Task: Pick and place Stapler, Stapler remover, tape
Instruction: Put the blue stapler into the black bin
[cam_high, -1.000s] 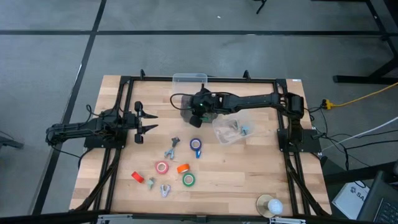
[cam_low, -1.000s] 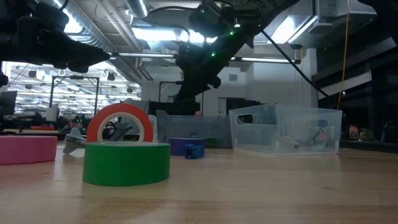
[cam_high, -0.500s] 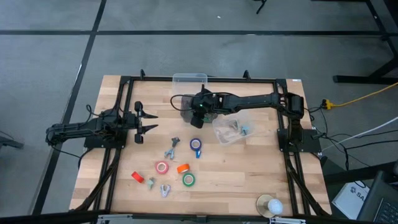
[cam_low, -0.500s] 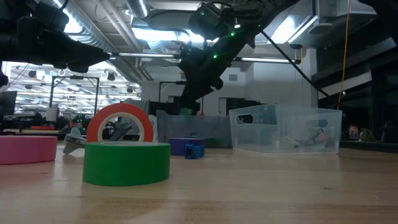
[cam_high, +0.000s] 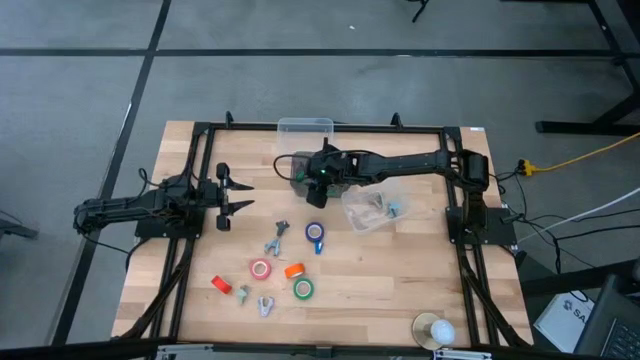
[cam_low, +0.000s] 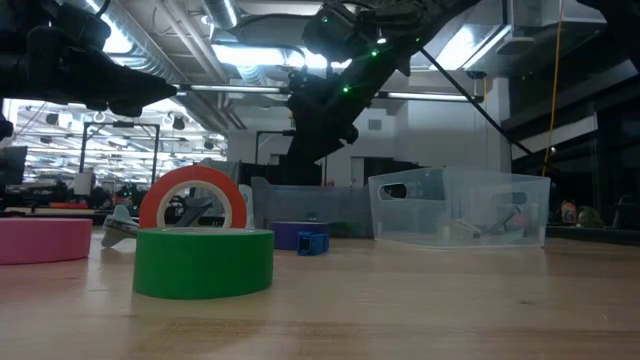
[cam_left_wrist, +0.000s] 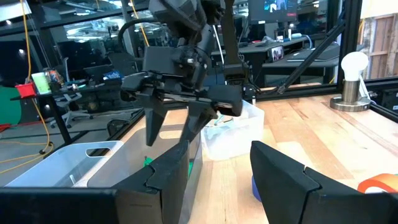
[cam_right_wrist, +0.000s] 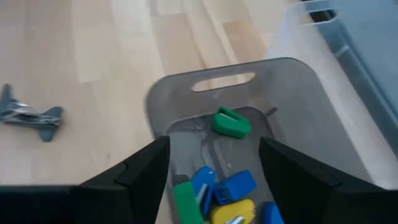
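My right gripper (cam_high: 308, 176) hangs open over a grey bin (cam_right_wrist: 273, 74) near the table's far middle, its fingers slanting down. In the bin lie small staplers; a green one (cam_right_wrist: 231, 122) rests on the floor beyond blue and yellow ones. Tape rolls lie on the near half of the table: blue (cam_high: 315, 233), pink (cam_high: 261, 269), orange (cam_high: 294, 270), green (cam_high: 303, 290) and red (cam_high: 221, 285). Grey stapler removers (cam_high: 278, 238) (cam_high: 265, 305) lie among them. My left gripper (cam_high: 238, 196) waits open and level at the table's left.
A clear bin (cam_high: 305, 127) stands at the far edge behind the grey one. A second clear bin (cam_high: 375, 207) with small items sits right of centre. A white lamp (cam_high: 435, 330) stands at the near right corner. Bare wood lies between bins and rolls.
My right gripper has stayed over the grey bin and let go of the green stapler, which has fallen and now lies on the bin's floor.
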